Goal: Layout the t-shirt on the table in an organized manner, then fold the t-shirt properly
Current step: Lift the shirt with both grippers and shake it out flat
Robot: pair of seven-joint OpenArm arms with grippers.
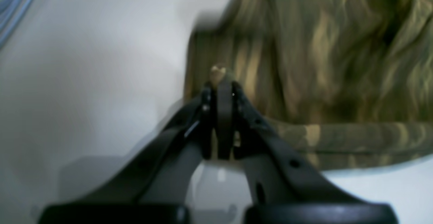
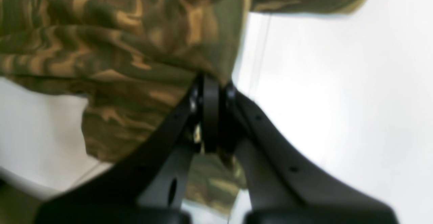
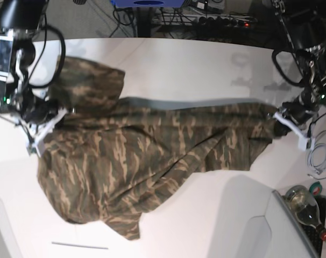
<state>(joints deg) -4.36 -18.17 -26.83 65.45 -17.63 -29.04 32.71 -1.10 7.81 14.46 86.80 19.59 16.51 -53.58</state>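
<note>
The t-shirt [image 3: 147, 156] lies stretched across the middle of the white table [image 3: 206, 64], pulled out between the two arms so that it runs from near one side edge almost to the other. In the base view one sleeve [image 3: 93, 83] sticks out toward the far edge, while the wider part of the cloth sags in loose folds toward the near edge, with a corner close to a thin dark seam line [image 3: 79, 246]. The left gripper [image 1: 221, 82] is clamped together on a small bunch of the shirt's edge, a bit of tan cloth poking out above its tips, with the hem running along the table just beside it. The right gripper [image 2: 211, 85] is likewise pinched tight on a fold of the shirt, which drapes over and around its fingers [image 2: 210, 115]. A glass bottle [image 3: 305, 207] and a coil of white cable [image 3: 319, 158] sit off the table's near corner, by the left arm.
</note>
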